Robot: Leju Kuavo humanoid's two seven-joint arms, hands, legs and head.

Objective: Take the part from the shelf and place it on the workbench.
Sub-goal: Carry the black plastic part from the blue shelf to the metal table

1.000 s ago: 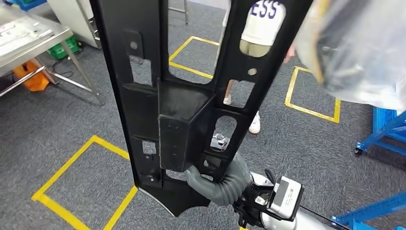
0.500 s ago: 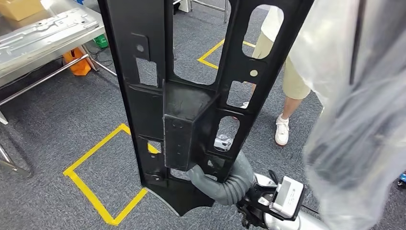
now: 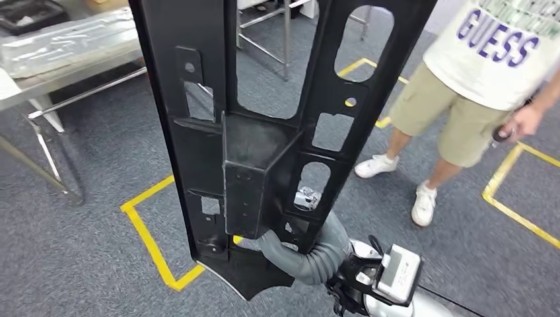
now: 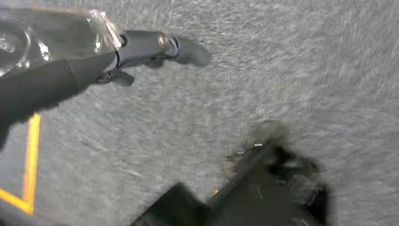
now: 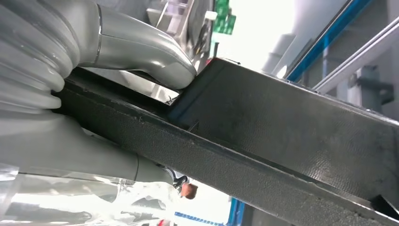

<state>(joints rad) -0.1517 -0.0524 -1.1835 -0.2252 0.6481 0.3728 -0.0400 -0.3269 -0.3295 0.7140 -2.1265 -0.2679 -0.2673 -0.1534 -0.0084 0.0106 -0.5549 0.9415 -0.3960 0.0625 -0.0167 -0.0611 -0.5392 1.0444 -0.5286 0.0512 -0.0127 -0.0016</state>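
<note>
Grasping the black part (image 3: pixel 264 132), the right hand (image 3: pixel 300 254) carries it; left hand (image 4: pixel 141 49) released; table (image 3: pixel 39 72) placement outstanding.

Upright black part (image 3: pixel 264 132) in right hand (image 3: pixel 310 254)

Even indoor light, sharp from the head, smeared or blown out at the wrists.

The head view is evenly lit and mostly crisp; the black part (image 3: pixel 264 132) reads as a dark mass with faint sheen on its box face, and the steel worktop (image 3: pixel 39 72) shows pale glare. In the left wrist view the grey carpet (image 4: pixel 282 70) beyond the fingers (image 4: pixel 150 44) is streaked with motion blur. In the right wrist view, past the fingers (image 5: pixel 141 52), the background burns to white and stays out of focus.
</note>
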